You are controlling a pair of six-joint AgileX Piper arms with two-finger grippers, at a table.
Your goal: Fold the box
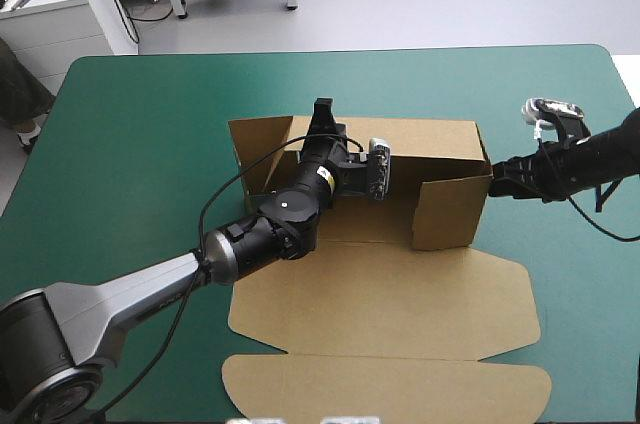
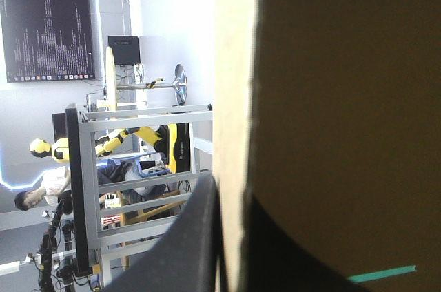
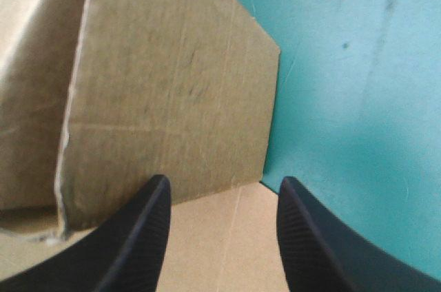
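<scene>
Fold in progress: the brown box (image 1: 400,294) sits mid-surface (image 1: 140,124), half raised. My left gripper (image 1: 322,109) pinches the back wall (image 1: 430,139) to hold it upright. My right gripper (image 1: 497,181), fingers about half open, hovers outside the right side wall (image 1: 450,209), seemingly to brace it.

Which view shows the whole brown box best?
The high view: the box shows almost whole, far and right walls raised, lid flat. The left wrist view shows only one board edge, the right wrist view one wall's corner.
</scene>
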